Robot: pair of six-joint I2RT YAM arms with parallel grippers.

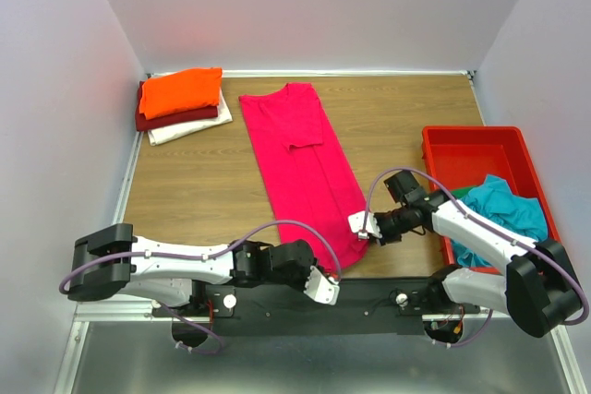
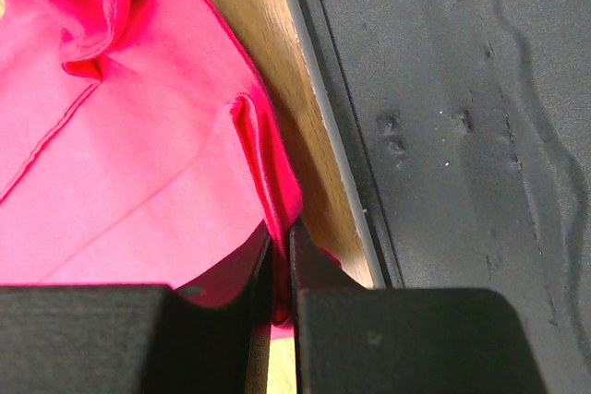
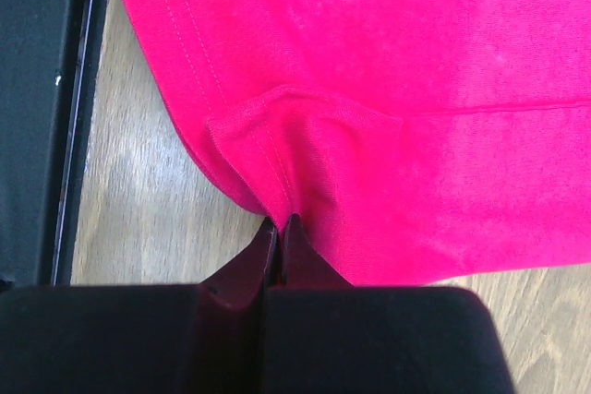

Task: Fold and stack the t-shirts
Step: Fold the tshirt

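walls [image 1: 323,6]: plain pale lilac, three sides; surface [image 1: 203,200]: wood-grain, metal-edged, frame centre; grey panel [image 1: 323,371]: bottom edge; light: even

This was a robot test cell in a lab rather than a home. Plain pale partition walls [image 1: 323,6] boxed in a brown wood-grain tabletop [image 1: 203,196] edged with silver metal rail [image 1: 323,72]. A white-and-black cabled left arm [image 1: 175,269] and right arm [image 1: 480,228] stood bolted on a black base plate [image 1: 369,299].

High, rear, downward overview — both wrist views tight on the pink-red t-shirt [image 1: 305,163] hem
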